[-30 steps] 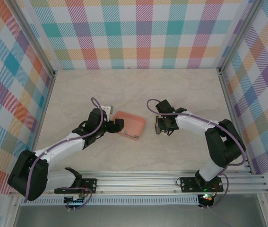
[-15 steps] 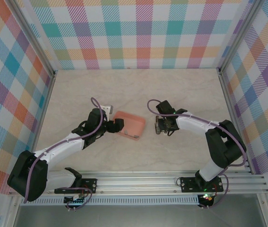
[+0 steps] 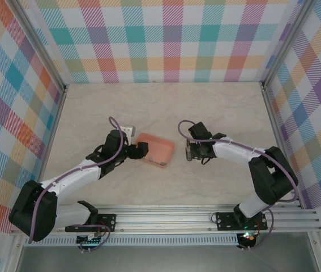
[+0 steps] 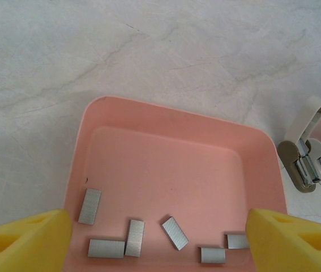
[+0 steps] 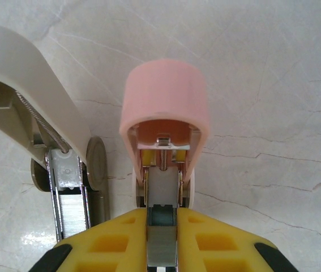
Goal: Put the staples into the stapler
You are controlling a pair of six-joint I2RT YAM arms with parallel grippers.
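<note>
The pink stapler (image 5: pixel 164 93) stands open on the marble table, its metal channel (image 5: pixel 163 187) facing my right gripper (image 5: pixel 162 241). That gripper is shut on a grey strip of staples (image 5: pixel 163 252), whose front end is at the channel's mouth. In the top view my right gripper (image 3: pixel 190 149) sits right of the salmon-pink tray (image 3: pixel 160 146). Several loose staples (image 4: pixel 174 233) lie along the near side of the tray (image 4: pixel 166 119). My left gripper (image 4: pixel 157 229) is open, its yellow fingers (image 4: pixel 27 243) straddling the tray's near end and touching no staple.
A white stapler (image 5: pixel 33 76) stands open just left of the pink one, its magazine (image 5: pixel 69 198) full of staples. Both show at the right edge of the left wrist view, the white stapler (image 4: pixel 307 122) in front. The small white object (image 3: pixel 128 130) behind my left gripper (image 3: pixel 142 149) is part of the arm.
The right arm's elbow has drifted slightly right and towards the near edge; its gripper has barely moved. The left arm and the tray are still.
</note>
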